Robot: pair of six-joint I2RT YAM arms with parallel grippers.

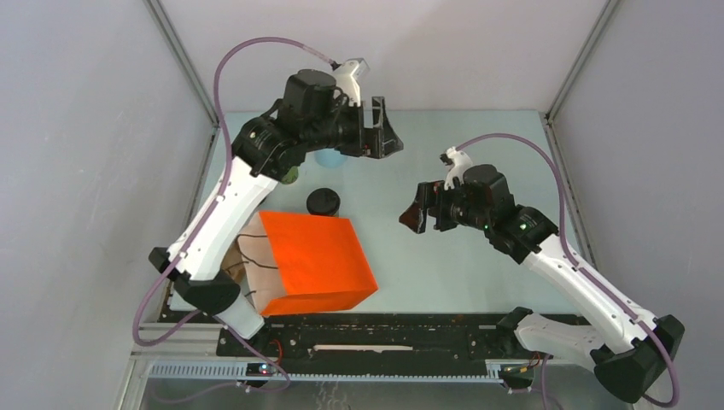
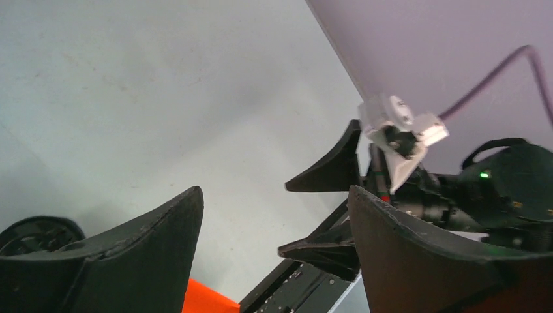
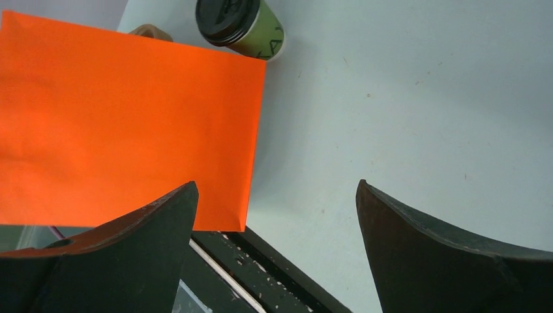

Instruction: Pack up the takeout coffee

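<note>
I see my left gripper (image 2: 274, 195) and right gripper (image 3: 276, 186) both spread wide and holding nothing above the table (image 3: 404, 98), with the lidded green coffee cup (image 3: 240, 23) standing upright on it just beside the far edge of the orange bag (image 3: 117, 117).

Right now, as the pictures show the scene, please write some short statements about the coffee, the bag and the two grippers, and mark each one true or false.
1. The takeout coffee has its black lid on. True.
2. The coffee is already inside the orange bag. False: it stands on the table, next to the bag.
3. The left gripper and the right gripper are both open and empty. True.
4. The coffee lies on its side. False: it stands upright.
</note>
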